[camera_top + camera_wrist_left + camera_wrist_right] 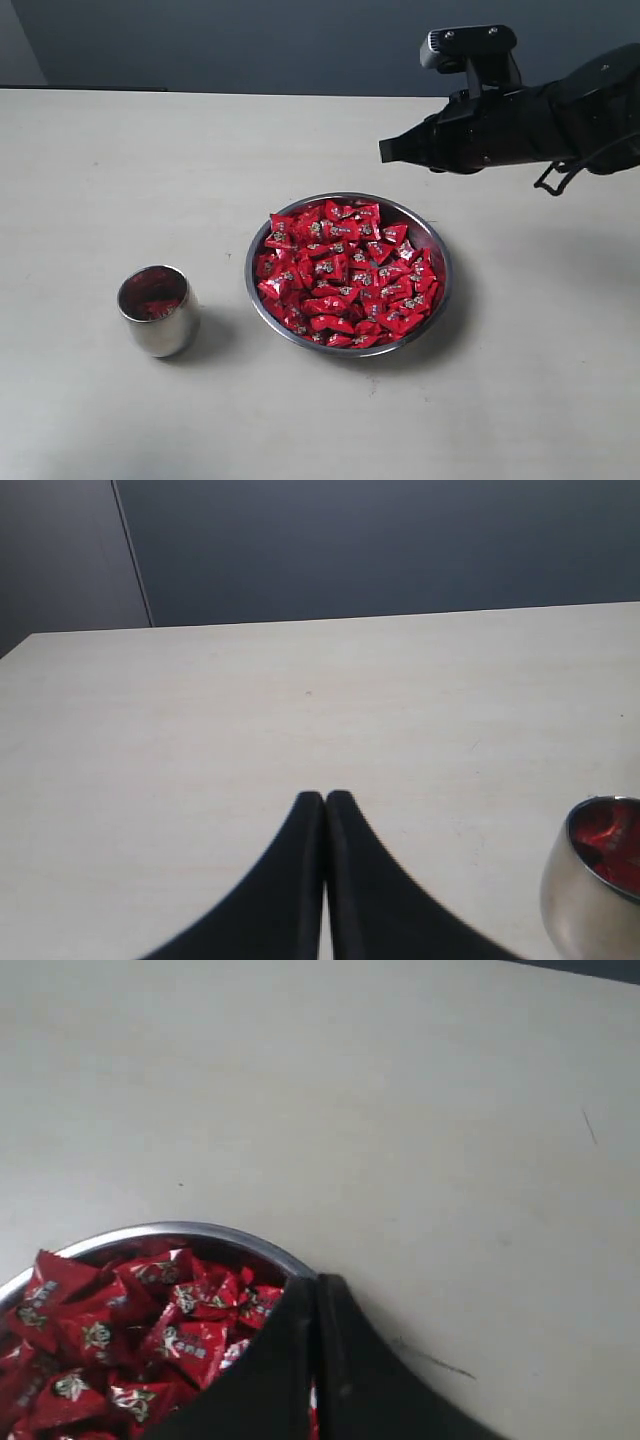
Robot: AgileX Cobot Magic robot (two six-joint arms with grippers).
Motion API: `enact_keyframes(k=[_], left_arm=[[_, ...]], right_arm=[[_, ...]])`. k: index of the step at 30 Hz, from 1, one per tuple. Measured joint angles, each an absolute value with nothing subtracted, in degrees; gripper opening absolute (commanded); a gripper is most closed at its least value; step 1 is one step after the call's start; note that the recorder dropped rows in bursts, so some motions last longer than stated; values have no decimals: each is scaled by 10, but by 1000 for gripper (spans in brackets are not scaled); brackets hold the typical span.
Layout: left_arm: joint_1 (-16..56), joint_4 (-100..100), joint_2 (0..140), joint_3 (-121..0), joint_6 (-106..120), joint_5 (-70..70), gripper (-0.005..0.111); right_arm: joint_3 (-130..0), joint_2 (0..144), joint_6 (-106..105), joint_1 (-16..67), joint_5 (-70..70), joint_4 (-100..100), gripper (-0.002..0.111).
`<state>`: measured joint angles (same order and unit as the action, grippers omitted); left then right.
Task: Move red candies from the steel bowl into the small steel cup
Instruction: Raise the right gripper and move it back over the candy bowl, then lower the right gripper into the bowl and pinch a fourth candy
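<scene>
Dozens of red candies (pixel 345 275) heaped in steel bowl (pixel 446 262), mid-desk (pixel 120 170). Small steel cup (pixel 158 310) stands apart, left of bowl in exterior view, red showing inside. Right pincer (pixel 385 150) hovers above bowl's far rim, jaws pressed together, holding nothing. Left pincer (pixel 325 798) likewise closed, empty, near cup. Candies likely light; wrappers glossy, slippery, crinkly; pile loose, shifts under push. Best take single top piece across plump middle, not thin sealed corner.
</scene>
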<state>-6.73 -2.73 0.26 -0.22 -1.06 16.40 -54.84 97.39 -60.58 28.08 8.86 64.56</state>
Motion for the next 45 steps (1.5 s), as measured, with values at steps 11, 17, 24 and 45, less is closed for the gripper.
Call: enact_keyframes(k=[11,17,24,45], left_arm=[[-67,-27,3,-2,-11,164,0],[-67,-27,3,-2,-11,164,0],[-67,-27,3,-2,-11,164,0],[-67,-27,3,-2,-11,164,0]], right_arm=[[-564,1070,-606,277,126,647,0],[-599,1096,-606,277,165,650,15],[-618,1100,-580,277,207,650,36],[-618,1137,-553,277,230,648,33]])
